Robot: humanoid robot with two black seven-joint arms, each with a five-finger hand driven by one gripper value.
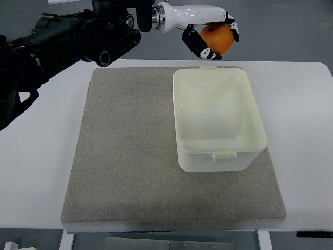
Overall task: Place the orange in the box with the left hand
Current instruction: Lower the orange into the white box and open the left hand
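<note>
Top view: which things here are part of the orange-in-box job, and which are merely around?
Part of the job:
- orange, held in the left hand beyond the box's far rim
- box, empty, cream plastic

Merely around:
- grey mat under the box
- white table

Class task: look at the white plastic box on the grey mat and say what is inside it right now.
The box holds nothing; its pale bottom shows fully. The orange is gripped in the left hand, beyond the box's far rim. The mat beneath the box is only partly hidden.
</note>
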